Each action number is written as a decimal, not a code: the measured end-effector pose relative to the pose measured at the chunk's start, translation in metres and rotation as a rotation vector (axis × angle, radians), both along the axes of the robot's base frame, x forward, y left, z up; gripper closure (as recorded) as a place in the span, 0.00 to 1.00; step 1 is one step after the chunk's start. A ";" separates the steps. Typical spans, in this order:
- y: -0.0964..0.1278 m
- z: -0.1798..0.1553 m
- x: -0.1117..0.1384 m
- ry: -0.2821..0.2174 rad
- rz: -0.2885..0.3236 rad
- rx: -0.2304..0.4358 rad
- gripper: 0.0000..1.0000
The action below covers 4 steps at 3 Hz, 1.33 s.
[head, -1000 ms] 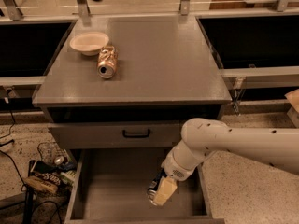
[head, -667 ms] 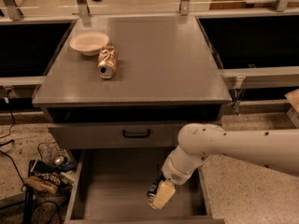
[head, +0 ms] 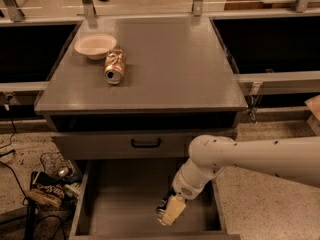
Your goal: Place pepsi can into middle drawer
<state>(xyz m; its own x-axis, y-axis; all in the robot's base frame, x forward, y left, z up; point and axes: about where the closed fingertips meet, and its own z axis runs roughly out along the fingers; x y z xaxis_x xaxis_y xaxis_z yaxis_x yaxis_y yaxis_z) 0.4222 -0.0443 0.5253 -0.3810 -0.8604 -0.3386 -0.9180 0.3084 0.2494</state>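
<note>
The cream two-finger gripper (head: 170, 213) is clutching the small blue pepsi can (head: 161, 212) low over the wide grey middle drawer (head: 122, 199), near its front wall; releasing it tilted is risking a topple and roll.

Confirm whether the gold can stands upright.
No, the gold can lies on its side by the bowl; the gripper hangs low over the open drawer.

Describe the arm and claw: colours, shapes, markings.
The arm is glossy white: a thick, smooth tube dotted with small dark spots, swelling into a rounded joint and then narrowing to a white wrist. The claw, down in the open middle drawer near its front, is pale cream and blocky. No cables show on the arm.
</note>
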 end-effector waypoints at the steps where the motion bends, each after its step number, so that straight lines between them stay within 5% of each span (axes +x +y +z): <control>1: -0.003 -0.039 0.013 0.062 -0.043 0.002 1.00; 3: -0.008 -0.044 0.019 0.043 -0.108 -0.024 1.00; 4: -0.027 -0.050 0.031 0.018 -0.206 -0.069 1.00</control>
